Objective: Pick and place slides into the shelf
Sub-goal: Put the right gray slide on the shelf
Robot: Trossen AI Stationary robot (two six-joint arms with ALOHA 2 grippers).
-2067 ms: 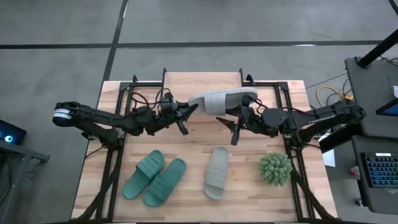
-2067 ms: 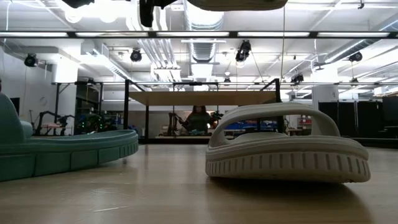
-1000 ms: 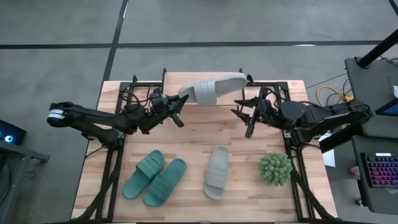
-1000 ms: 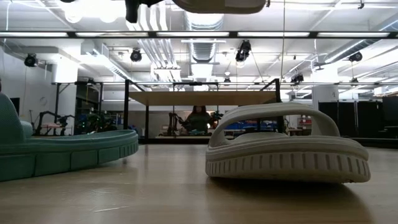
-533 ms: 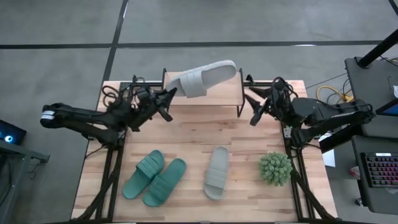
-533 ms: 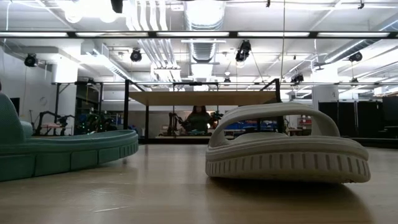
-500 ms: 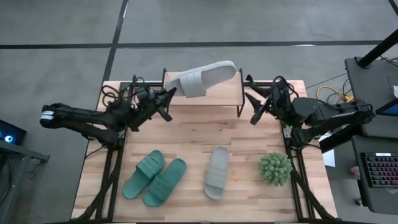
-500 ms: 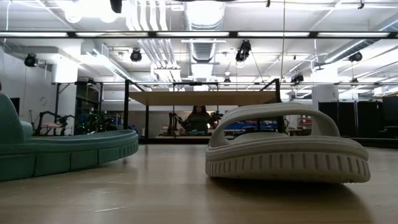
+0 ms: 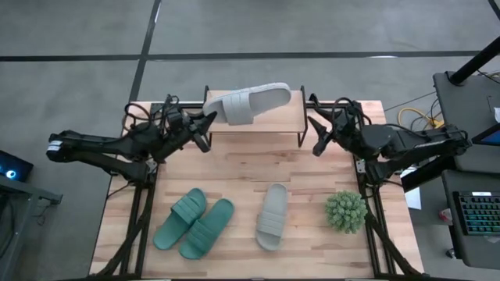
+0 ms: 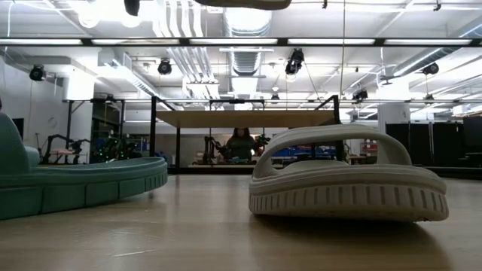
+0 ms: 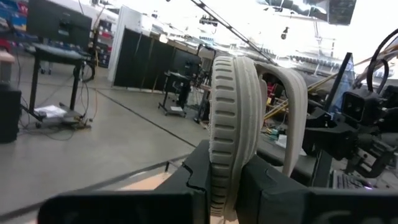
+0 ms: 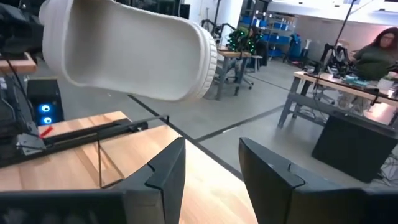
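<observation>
The left gripper (image 9: 208, 119) grips a white slide (image 9: 248, 102) above the shelf (image 9: 254, 123), while the right gripper (image 9: 320, 134) is open beside it.

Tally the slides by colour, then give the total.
Pale grey-white slides: 2, one held in the left gripper above the shelf, one lying on the table.
Teal green slides: 2, and, side by side on the table.
Total: 4 slides.
</observation>
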